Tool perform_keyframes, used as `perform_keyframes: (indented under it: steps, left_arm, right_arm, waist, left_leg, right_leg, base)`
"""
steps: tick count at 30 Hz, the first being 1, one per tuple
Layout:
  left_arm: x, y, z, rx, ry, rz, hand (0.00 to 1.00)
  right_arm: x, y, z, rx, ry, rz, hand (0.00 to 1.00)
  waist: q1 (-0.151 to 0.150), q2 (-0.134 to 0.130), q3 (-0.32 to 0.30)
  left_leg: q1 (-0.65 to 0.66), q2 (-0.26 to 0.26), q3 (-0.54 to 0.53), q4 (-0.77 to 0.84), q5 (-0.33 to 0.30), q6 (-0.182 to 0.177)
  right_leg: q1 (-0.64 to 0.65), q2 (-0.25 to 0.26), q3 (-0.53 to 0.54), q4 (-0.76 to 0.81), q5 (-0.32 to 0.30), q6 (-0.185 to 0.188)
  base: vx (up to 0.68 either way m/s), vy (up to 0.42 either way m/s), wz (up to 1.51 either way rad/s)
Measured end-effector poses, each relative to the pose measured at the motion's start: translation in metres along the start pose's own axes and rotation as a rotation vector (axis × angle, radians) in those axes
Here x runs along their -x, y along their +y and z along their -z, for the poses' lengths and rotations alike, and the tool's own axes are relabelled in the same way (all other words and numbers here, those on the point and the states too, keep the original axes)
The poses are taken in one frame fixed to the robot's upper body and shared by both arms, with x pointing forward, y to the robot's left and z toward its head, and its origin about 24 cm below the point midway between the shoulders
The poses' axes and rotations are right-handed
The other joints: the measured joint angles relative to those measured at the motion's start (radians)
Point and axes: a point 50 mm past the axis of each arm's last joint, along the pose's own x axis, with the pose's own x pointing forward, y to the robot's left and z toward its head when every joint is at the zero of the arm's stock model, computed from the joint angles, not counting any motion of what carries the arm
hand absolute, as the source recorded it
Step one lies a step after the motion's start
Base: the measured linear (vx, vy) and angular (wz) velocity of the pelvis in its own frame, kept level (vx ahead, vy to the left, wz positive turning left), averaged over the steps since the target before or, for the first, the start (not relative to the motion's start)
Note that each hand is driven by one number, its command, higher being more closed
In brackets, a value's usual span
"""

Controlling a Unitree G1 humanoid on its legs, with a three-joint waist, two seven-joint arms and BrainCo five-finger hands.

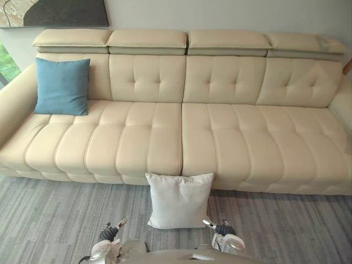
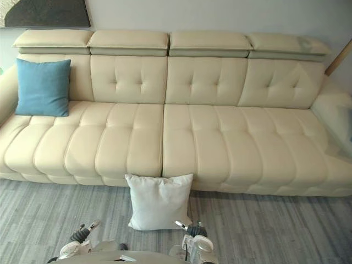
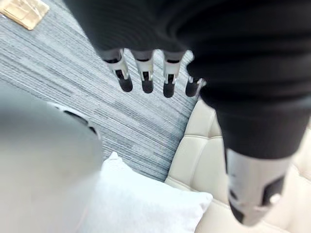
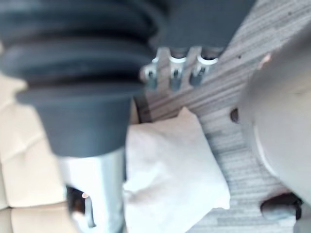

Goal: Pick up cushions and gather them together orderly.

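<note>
Carpet (image 1: 55,220) by the sofa (image 1: 181,126) holds a soft, light-looking white cushion (image 1: 177,201); I'd grab its sides, my left hand (image 3: 146,77) and right hand (image 4: 176,73) loose, empty.

Two carriers in front of me: the cream sofa (image 1: 181,137) and the grey striped carpet floor (image 1: 55,214).

Sofa: long, tufted backrest, four headrest pads on top, seat split by one seam at the middle. The blue cushion (image 1: 62,86) stands upright on the seat at the far left end, leaning on the backrest, just beside the left armrest.

Floor: the white cushion (image 1: 177,199) stands on the carpet, touching the sofa's front edge at the middle seam, well apart from the blue one. A flat tan object (image 3: 24,10) also lies on the carpet; can't tell what it is.
</note>
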Motion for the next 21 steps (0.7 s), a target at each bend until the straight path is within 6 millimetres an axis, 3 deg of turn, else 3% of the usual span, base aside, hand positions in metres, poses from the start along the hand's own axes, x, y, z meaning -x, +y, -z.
perform_keyframes:
  steps: [3, 7, 9, 10, 12, 14, 21]
  left_arm:
    - [-0.002, -0.002, -0.004, -0.038, -0.005, 0.011, 0.00]
    - [-0.007, -0.019, -0.036, -0.091, -0.096, 0.039, 0.00]
    - [-0.008, -0.039, -0.072, -0.107, -0.207, 0.066, 0.00]
    - [-0.008, -0.042, -0.081, -0.108, -0.235, 0.066, 0.00]
    - [-0.006, -0.050, -0.115, -0.106, -0.343, 0.057, 0.00]
    - [-0.004, -0.052, -0.131, -0.089, -0.392, 0.051, 0.00]
    - [0.014, -0.065, -0.221, 0.118, -0.605, 0.058, 0.00]
  right_arm:
    - [-0.001, 0.000, -0.005, 0.016, -0.015, 0.002, 0.00]
    - [-0.004, 0.017, -0.039, 0.119, -0.130, -0.042, 0.00]
    - [-0.005, 0.024, -0.082, 0.172, -0.275, -0.034, 0.00]
    - [-0.004, 0.027, -0.095, 0.191, -0.321, -0.034, 0.00]
    - [0.002, 0.036, -0.142, 0.214, -0.470, -0.030, 0.00]
    - [0.004, 0.039, -0.159, 0.215, -0.518, -0.019, 0.00]
    - [0.030, 0.054, -0.247, 0.110, -0.734, 0.033, 0.00]
  waist:
    - [0.003, 0.001, 0.007]
    - [0.001, 0.013, 0.063]
    - [0.004, 0.030, 0.147]
    - [0.003, 0.030, 0.158]
    - [0.003, 0.032, 0.214]
    - [0.001, 0.033, 0.223]
    - [-0.007, 0.036, 0.311]
  left_leg:
    - [0.003, -0.015, -0.001, -0.016, 0.001, 0.002]
    - [-0.139, 0.001, -0.021, 0.070, -0.005, 0.011]
    - [-0.266, 0.016, -0.027, 0.175, -0.022, 0.027]
    - [-0.308, 0.018, -0.027, 0.201, -0.026, 0.030]
    - [-0.436, 0.030, -0.024, 0.308, -0.053, 0.036]
    - [-0.508, 0.037, -0.023, 0.354, -0.063, 0.041]
    - [-0.869, 0.080, -0.024, 0.505, -0.053, 0.046]
  right_leg:
    - [0.003, -0.008, 0.002, -0.017, 0.010, 0.000]
    - [-0.128, -0.007, -0.002, 0.064, 0.002, -0.010]
    - [-0.265, -0.012, 0.003, 0.196, -0.036, -0.016]
    - [-0.316, -0.019, 0.007, 0.241, -0.051, -0.013]
    - [-0.476, -0.034, 0.038, 0.394, -0.101, -0.013]
    - [-0.560, -0.039, 0.052, 0.461, -0.122, -0.018]
    - [-0.948, -0.030, 0.087, 0.645, -0.128, -0.039]
  base:
    - [0.02, 0.051, 0.03]
    - [-0.10, 0.027, 0.08]
    - [-0.21, 0.042, 0.02]
    - [-0.26, 0.029, -0.14]
    - [-0.30, 0.018, -0.16]
    - [-0.22, -0.011, -0.13]
    - [-0.14, -0.040, -0.12]
